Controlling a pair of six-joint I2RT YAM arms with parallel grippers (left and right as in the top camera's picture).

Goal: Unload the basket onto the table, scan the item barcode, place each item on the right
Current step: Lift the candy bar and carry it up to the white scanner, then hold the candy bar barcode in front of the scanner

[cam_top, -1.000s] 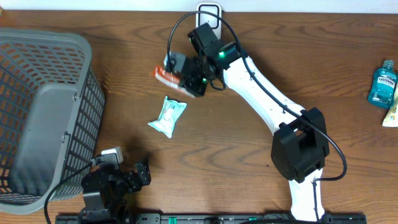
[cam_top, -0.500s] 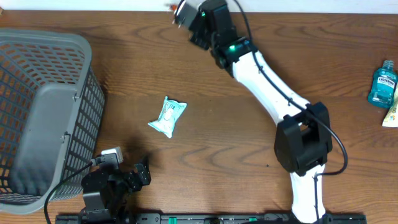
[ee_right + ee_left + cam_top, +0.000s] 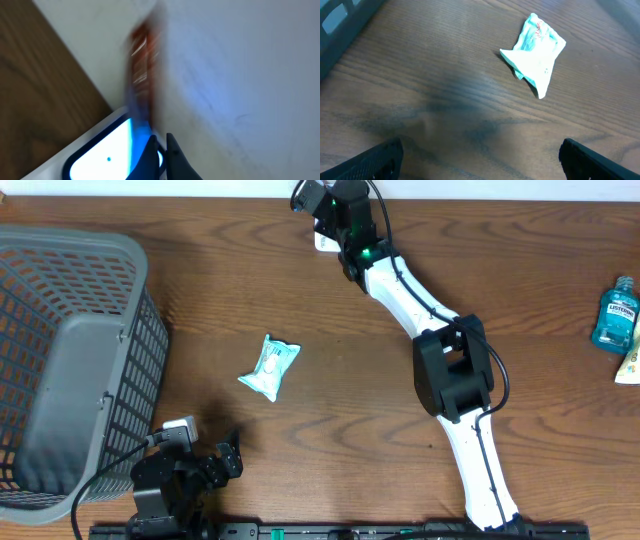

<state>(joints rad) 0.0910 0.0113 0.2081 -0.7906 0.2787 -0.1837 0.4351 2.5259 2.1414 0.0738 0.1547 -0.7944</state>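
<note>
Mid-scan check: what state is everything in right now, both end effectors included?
right end effector: shut on the red packet
red packet: gripped, held at the scanner, blurred
scanner: window lit blue
left end effector: open, holding nothing
teal packet: lying loose, crumpled
basket: upright, looks empty
mouthwash bottle: cap on

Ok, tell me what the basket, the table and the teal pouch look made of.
Basket: grey moulded plastic, matte, judging by its uniform lattice walls.
Table: brown wood or wood-look laminate with a faint sheen; grain lines show, but I cannot tell which it is.
Teal pouch: probably thin plastic film, slightly glossy, with crinkles and a crimped end.
</note>
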